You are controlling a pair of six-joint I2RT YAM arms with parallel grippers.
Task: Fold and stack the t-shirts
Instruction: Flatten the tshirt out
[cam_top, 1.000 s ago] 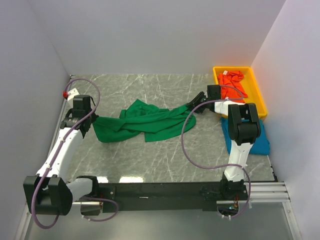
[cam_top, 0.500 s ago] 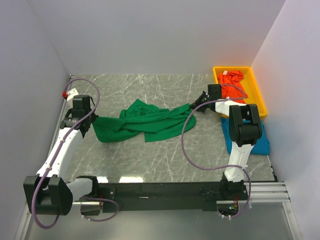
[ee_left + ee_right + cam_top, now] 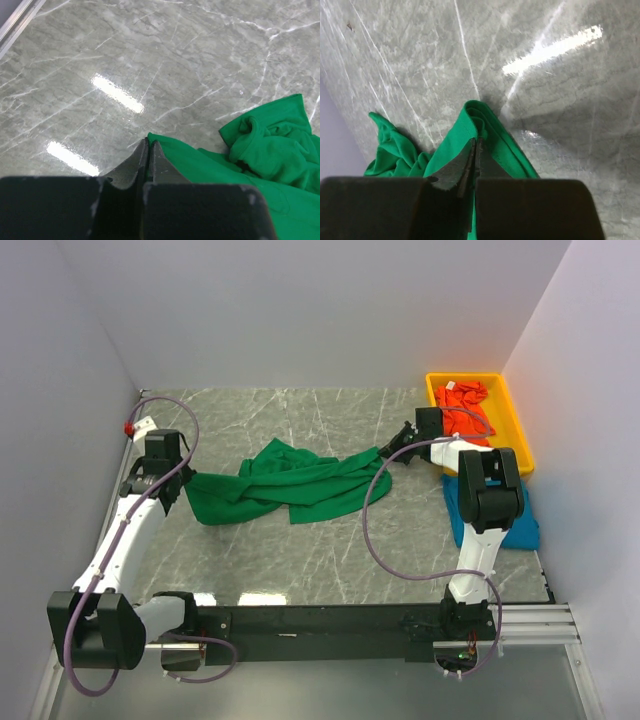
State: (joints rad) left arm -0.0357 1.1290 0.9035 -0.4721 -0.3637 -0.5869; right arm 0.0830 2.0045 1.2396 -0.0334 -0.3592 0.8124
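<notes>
The green t-shirt (image 3: 290, 485) lies bunched across the centre of the counter (image 3: 330, 560), drawn out left to right between the two arms. My left pincer (image 3: 148, 150) is closed on the shirt's left corner, at centre-left of the overhead view. My right pincer (image 3: 474, 150) is closed on a doubled edge at the shirt's right end, right of centre. No gap shows between the fingers of either one.

Hazards, as I judge them:
1. The left grip takes only the tip of the corner. A hard outward pull could strip the cloth free.
2. The right grip pinches a folded edge. Several layers may rise together, so the shirt would not open flat.
3. The middle is heaped. Spreading it without lift would drag the folds along the counter.

Appearance: bright, matte, soft cloth, deeply creased, with a raised lump above the middle. I see no label.

The blue t-shirt (image 3: 525, 528) lies flat at the right, partly hidden by the right arm. The orange-red t-shirt (image 3: 465, 405) sits crumpled in the yellow bin (image 3: 464, 377) at the upper right.
</notes>
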